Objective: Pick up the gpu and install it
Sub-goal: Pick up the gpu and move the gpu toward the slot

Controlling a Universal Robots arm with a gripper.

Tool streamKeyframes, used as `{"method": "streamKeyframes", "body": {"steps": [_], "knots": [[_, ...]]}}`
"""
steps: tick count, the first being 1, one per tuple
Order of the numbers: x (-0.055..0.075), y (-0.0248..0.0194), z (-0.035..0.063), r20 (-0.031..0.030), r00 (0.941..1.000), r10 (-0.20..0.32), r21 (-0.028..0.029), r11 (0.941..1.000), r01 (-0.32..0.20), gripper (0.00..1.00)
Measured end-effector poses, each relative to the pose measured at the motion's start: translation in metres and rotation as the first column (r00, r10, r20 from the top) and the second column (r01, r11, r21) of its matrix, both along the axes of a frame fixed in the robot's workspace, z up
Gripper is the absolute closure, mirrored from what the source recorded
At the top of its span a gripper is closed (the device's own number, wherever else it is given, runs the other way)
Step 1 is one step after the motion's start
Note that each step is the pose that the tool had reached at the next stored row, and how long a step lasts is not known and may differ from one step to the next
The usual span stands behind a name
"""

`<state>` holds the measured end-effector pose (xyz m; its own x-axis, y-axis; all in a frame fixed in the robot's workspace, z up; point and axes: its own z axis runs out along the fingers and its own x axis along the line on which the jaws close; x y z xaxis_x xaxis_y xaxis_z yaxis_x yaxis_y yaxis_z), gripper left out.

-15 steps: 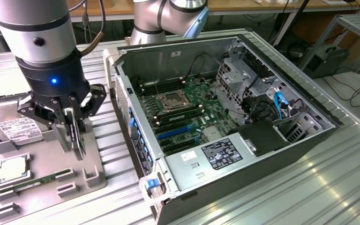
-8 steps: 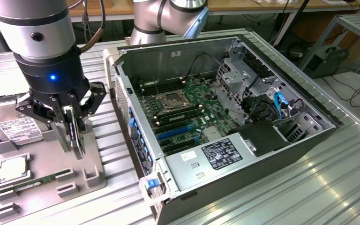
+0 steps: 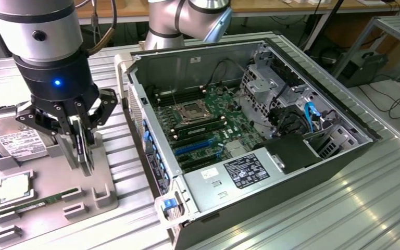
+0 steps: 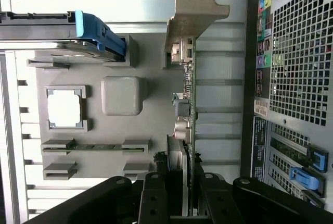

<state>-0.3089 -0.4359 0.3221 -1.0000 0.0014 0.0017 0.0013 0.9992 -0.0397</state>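
Bench (image 3: 366,208): ribbed metal, carries everything.
Computer case (image 3: 186,67): open, side panel off, motherboard (image 3: 207,122) exposed; on the exterior view's right.
Tray (image 3: 50,177): grey, just beside the case, with a hard drive (image 3: 19,143) at its far end.
Gripper (image 3: 75,148): over the tray, clamped on the card.
Gpu (image 3: 85,166): held edge-on and upright, its lower end close to the tray; contact unclear.

The arm (image 3: 37,31) was a thick silver-grey tube with one small dark round bolt hole in its side, ending in a black wrist section where a small blue light (image 3: 58,82) glowed. The gripper (image 3: 82,162) beneath was black, built of hinged link bars with pale pivot pins. Farther back, another silver joint (image 3: 166,23) carried a light-blue end cap.
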Motion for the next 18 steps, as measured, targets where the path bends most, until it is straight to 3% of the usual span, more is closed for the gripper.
{"method": "streamKeyframes", "body": {"steps": [18], "knots": [[0.0, 0.0, 0.0177, 0.0, 1.0, 0.0, -0.0094, 1.0, 0.0, 0.72]]}}
